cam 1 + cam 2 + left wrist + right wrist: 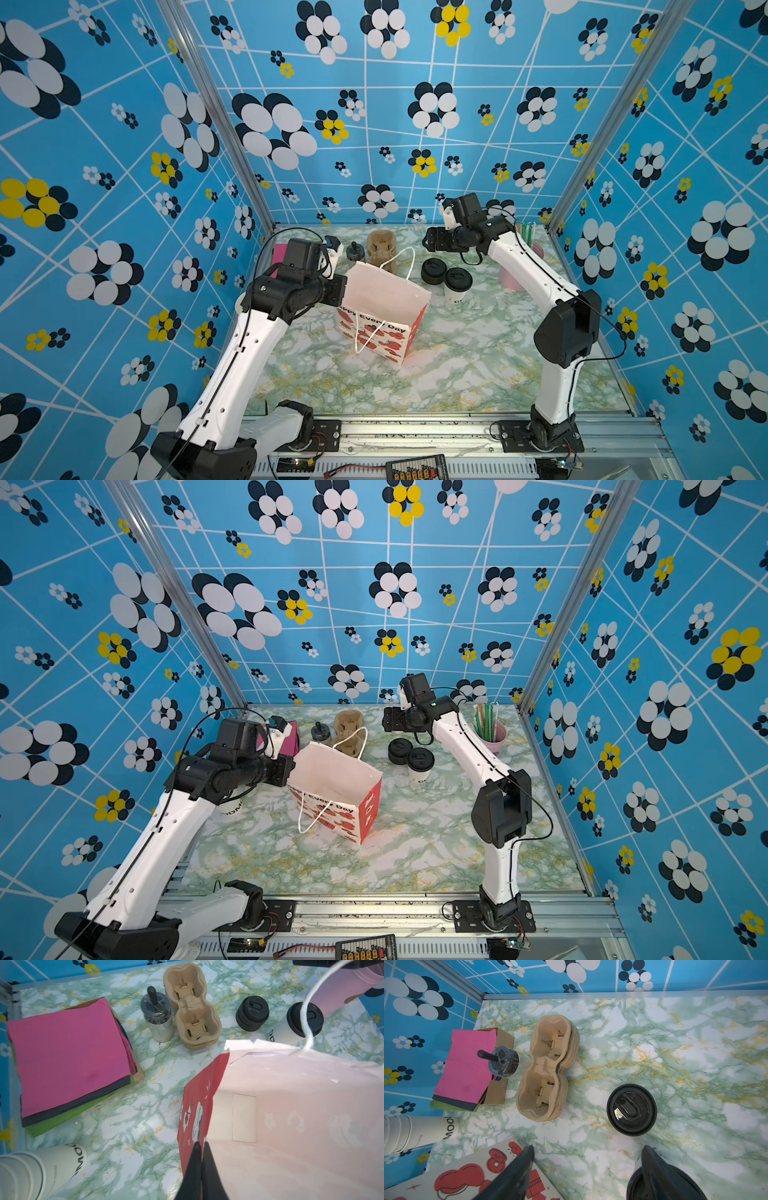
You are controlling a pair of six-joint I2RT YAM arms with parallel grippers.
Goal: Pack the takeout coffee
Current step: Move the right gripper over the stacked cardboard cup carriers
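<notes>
The takeout coffee (457, 286) (420, 763) (295, 1021), a white cup with a black sip lid, stands upright right of the open paper bag (382, 303) (332, 776). My left gripper (201, 1144) is shut on the rim of the bag's red side panel (199, 1095). The bag's white inside shows nothing in it. My right gripper (588, 1150) hangs open above the table, behind the coffee. One finger hides part of the coffee's lid (636, 1187), and nothing is between the fingers. A squat stack of black lids (433, 271) (631, 1109) sits just beyond.
Stacked brown cup carriers (380, 249) (192, 1007) and a jar with a dark lid (158, 1016) stand behind the bag. Coloured napkins (68, 1057) lie at the back left, and a stack of lidless cups (31, 1172) lies near them. A pink cup of straws (492, 729) stands back right.
</notes>
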